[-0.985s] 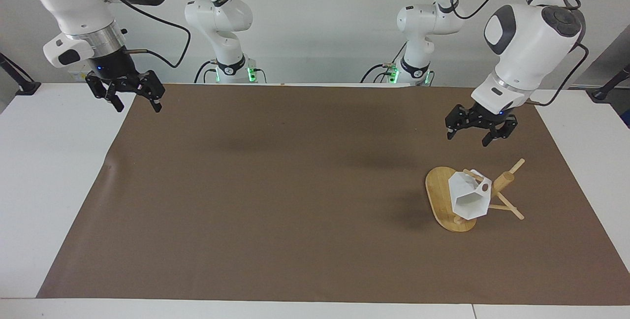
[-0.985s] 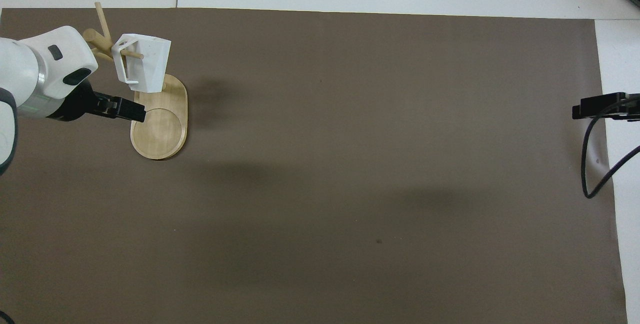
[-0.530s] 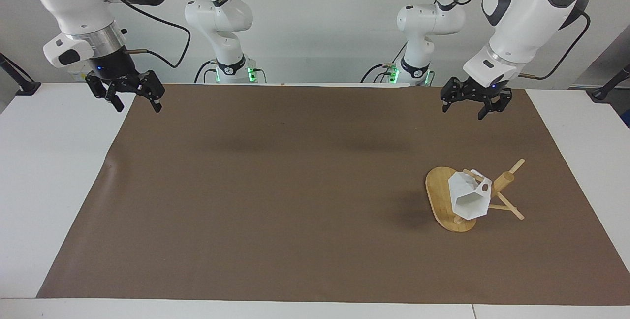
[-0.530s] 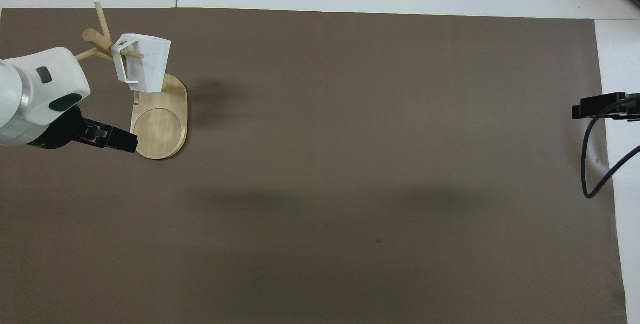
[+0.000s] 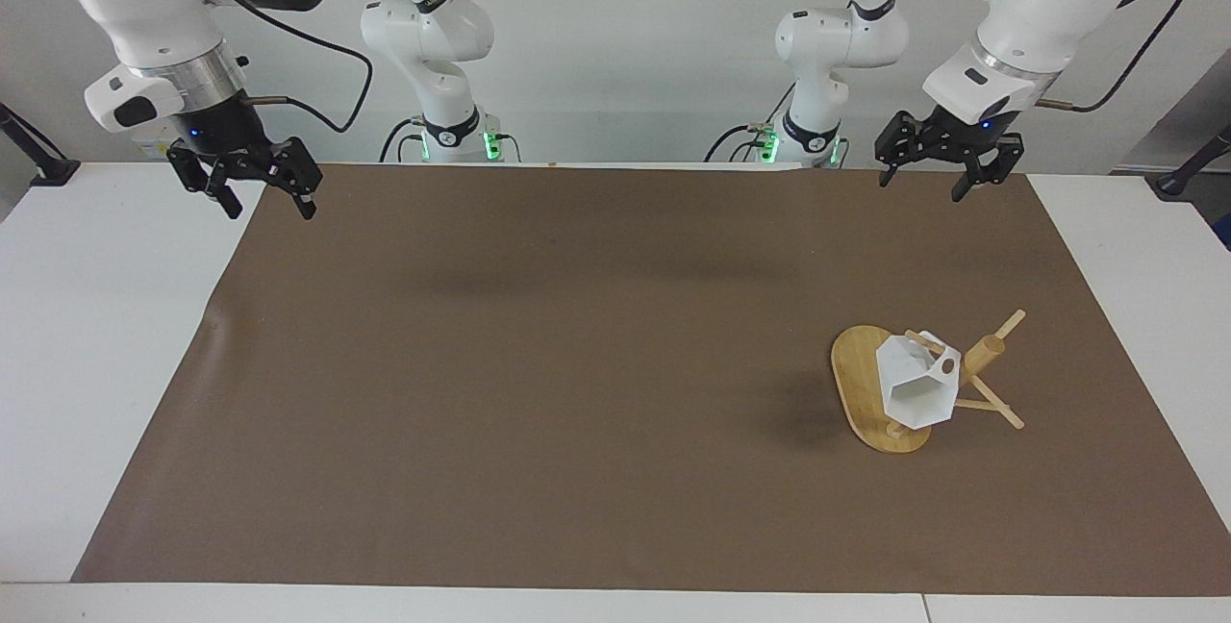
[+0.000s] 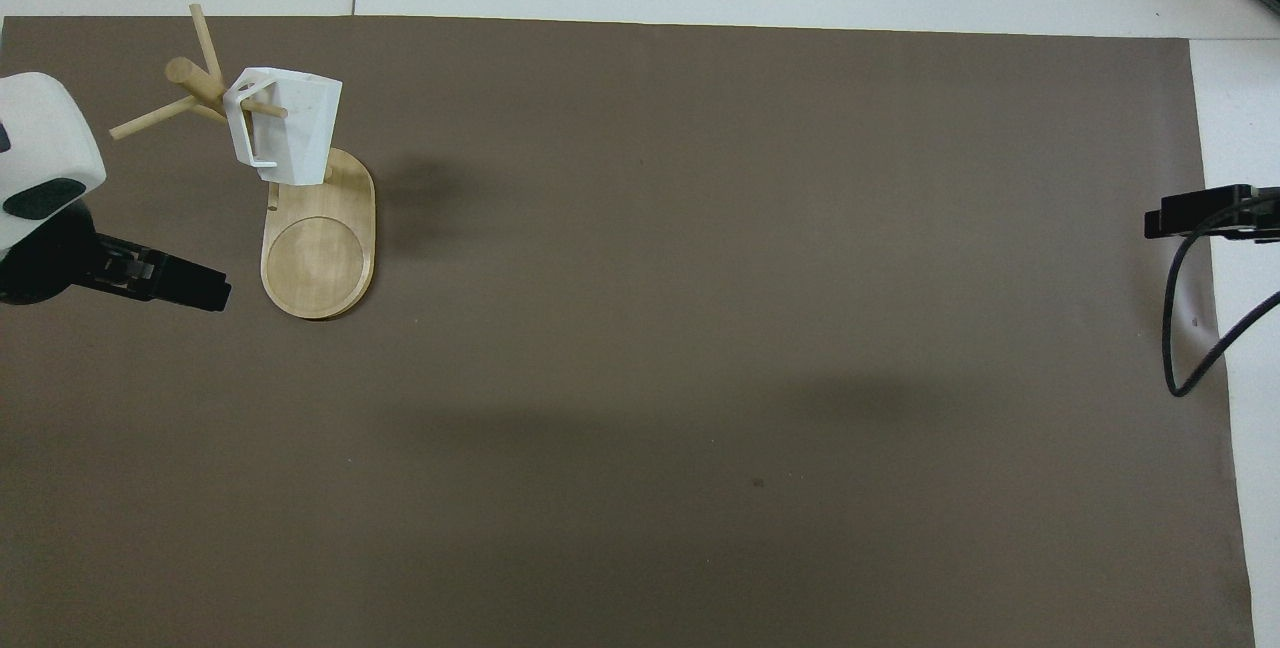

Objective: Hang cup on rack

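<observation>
The small white faceted cup with a hexagonal rim and a blocky pierced handle hangs by that handle on a thin peg of the light bamboo rack, a mug tree with an oval flat base and a thick round post, which stands on the brown mat toward the left arm's end of the tabletop. The cup tilts with its mouth turned outward and down, and nothing shows inside it. The shallow round recess in the rack's base carries nothing either. By its look the cup is a light, rigid, hard-walled thing, probably smooth enough to slip; its flat facets would give two fingers parallel faces to press on, and the rim wall or the handle block seem the likeliest holds. The thin pegs look the weakest part, and the rack could tip if knocked. The left gripper is up in the air over the mat's edge by the robots, open and empty, well apart from the rack. The right gripper waits over the mat's corner at its own end, also open and empty. The hanging looks done.
</observation>
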You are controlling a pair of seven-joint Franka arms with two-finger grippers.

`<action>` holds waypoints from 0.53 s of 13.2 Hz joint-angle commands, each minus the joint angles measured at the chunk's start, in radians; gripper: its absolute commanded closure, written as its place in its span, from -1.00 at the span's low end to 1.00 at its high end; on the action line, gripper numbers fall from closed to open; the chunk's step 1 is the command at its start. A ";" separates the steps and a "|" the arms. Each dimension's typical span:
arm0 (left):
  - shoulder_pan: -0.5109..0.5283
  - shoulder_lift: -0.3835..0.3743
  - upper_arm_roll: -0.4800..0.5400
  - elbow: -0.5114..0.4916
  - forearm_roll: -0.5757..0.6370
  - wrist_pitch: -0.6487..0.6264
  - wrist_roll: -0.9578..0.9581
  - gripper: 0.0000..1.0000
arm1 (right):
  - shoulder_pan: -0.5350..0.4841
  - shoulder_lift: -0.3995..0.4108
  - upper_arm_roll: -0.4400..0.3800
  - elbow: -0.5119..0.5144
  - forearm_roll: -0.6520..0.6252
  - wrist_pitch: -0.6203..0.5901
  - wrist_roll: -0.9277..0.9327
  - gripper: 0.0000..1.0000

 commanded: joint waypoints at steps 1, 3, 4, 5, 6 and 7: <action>0.003 0.029 0.004 0.046 0.024 -0.042 -0.009 -1.00 | -0.009 -0.017 0.004 -0.013 0.016 -0.013 0.016 -1.00; 0.003 0.018 0.009 0.051 0.027 -0.060 -0.033 -1.00 | -0.009 -0.017 0.004 -0.013 0.016 -0.013 0.016 -1.00; 0.001 0.012 0.010 0.046 0.027 -0.065 -0.064 -1.00 | -0.009 -0.017 0.004 -0.013 0.016 -0.013 0.016 -1.00; 0.001 0.012 0.012 0.046 0.033 -0.059 -0.069 -1.00 | -0.009 -0.017 0.004 -0.013 0.016 -0.013 0.016 -1.00; 0.001 0.012 0.010 0.046 0.056 -0.051 -0.069 -1.00 | -0.009 -0.016 0.004 -0.013 0.016 -0.013 0.016 -1.00; 0.000 0.012 0.010 0.043 0.076 -0.050 -0.069 -1.00 | -0.009 -0.016 0.004 -0.013 0.016 -0.013 0.016 -1.00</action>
